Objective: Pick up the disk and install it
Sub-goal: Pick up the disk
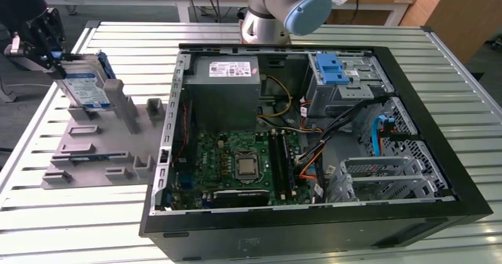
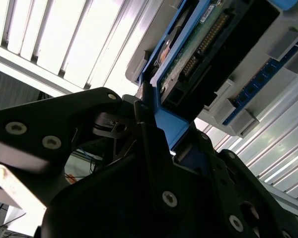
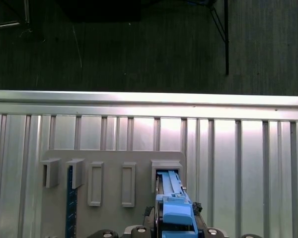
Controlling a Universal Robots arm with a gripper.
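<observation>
Now black hand (image 1: 56,57) clamps blue-framed silver rectangular disk (image 1: 84,87), upright in grey plastic holder (image 1: 94,152) near slatted metal tabletop (image 1: 79,217) edge.

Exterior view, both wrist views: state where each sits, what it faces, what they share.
Exterior view: off-arm, above, looking down on computer case, grey holder, robot arm.
First wrist view: on the wrist, facing the grey holder; end effector shows.
Second wrist view: on the wrist, close on end effector gripping the disk.
All share the disk.

Shiny ribbed metal table (image 1: 79,217), blue plastic-framed disk (image 1: 83,86)
</observation>
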